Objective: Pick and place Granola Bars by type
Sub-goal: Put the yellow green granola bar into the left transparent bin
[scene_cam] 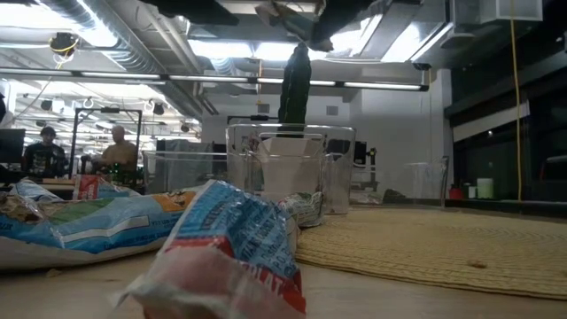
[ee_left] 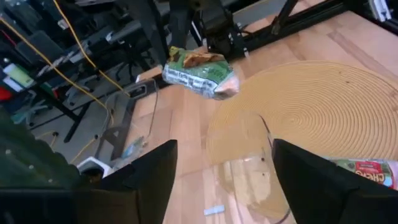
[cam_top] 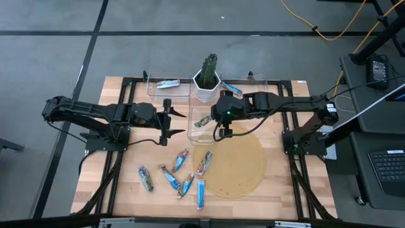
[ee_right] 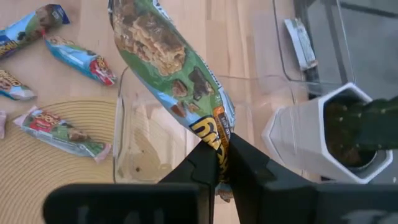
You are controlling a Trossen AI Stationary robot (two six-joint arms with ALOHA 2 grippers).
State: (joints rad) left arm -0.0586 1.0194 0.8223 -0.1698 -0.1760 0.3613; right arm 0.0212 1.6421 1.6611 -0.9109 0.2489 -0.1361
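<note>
Green-wrapped granola bar (ee_right: 171, 68), its print too small to read, hangs over the clear bin (ee_right: 134, 134), pinched by the right gripper (ee_right: 222, 163). Left gripper (ee_left: 221, 180) stands wide beside the bin.

Wooden table (cam_top: 120, 183) carries a round woven mat (cam_top: 243, 164), clear plastic bins (cam_top: 169, 87) at the far side, a white pot with a cactus (cam_top: 207, 82), and loose granola bars (cam_top: 171, 179) near the front edge, one bar (cam_top: 203, 163) lying on the mat's edge.
</note>
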